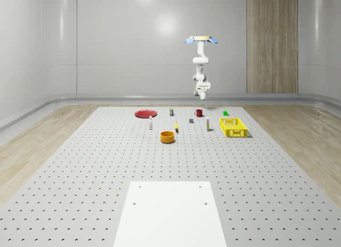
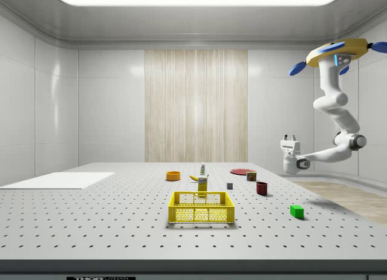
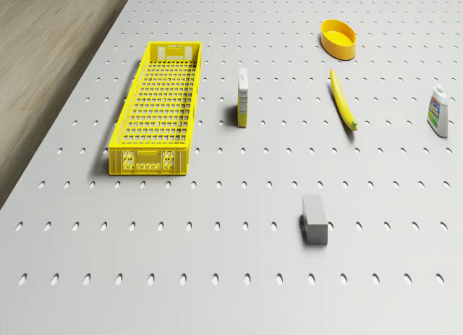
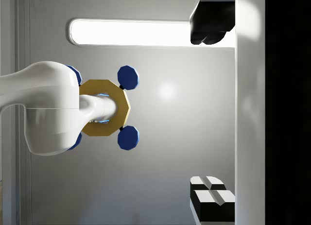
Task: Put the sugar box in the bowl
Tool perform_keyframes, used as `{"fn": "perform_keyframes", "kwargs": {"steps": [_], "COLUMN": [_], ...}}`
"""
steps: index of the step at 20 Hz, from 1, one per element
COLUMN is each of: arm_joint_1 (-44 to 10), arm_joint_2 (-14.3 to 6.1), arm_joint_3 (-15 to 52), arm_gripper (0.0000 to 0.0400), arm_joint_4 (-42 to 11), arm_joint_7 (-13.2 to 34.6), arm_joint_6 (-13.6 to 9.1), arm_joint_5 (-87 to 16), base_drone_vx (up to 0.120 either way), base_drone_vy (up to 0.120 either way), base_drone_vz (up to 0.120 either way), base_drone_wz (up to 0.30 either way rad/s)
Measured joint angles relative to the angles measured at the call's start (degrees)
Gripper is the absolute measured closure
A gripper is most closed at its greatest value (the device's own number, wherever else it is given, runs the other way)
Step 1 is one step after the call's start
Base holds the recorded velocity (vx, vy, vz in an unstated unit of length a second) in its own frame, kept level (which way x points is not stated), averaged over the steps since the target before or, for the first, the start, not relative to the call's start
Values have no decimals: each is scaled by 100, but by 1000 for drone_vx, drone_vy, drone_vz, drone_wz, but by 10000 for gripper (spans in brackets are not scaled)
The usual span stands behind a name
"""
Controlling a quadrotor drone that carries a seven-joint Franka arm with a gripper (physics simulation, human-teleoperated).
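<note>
Gripper (image 2: 289, 138) points upward, fingers spread, empty; sugar box (image 3: 243, 97) stands well below on the table.

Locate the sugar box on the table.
In the drone view the sugar box stands upright between the yellow crate and the banana, touching neither.

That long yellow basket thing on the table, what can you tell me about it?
The yellow crate is a long, shallow, open-topped tray that looks like plastic, with lattice walls and a grid floor. It sits flat on the perforated table near its edge, with nothing visible inside. A small upright box stands beside it, apart from it. In the whole-scene view the crate lies toward the right.
</note>
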Motion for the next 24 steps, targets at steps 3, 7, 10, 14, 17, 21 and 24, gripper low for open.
{"fn": "perform_keyframes", "kwargs": {"steps": [3, 7, 10, 14, 17, 21, 24], "arm_joint_1": [-4, -14, -26, -55, -93, -185, -308], "arm_joint_2": [-9, -21, -31, -44, -55, -76, -105], "arm_joint_3": [12, 41, 79, 172, 295, 594, 986], "arm_gripper": [0, 0, 0, 0, 0, 0, 0], "arm_joint_4": [-9, -21, -31, -46, -63, -112, -204], "arm_joint_7": [2, 6, 13, 30, 53, 109, 186], "arm_joint_6": [13, 30, 44, 62, 77, 101, 127], "arm_joint_5": [-16, -55, -108, -238, -412, -832, -1388], "base_drone_vx": [120, 120, 120, 120, 120, 120, 120], "base_drone_vy": [0, 0, 0, 0, 0, 0, 0], "base_drone_vz": [0, 0, 0, 0, 0, 0, -93], "base_drone_wz": [0, 0, 0, 0, 0, 0, 0]}}
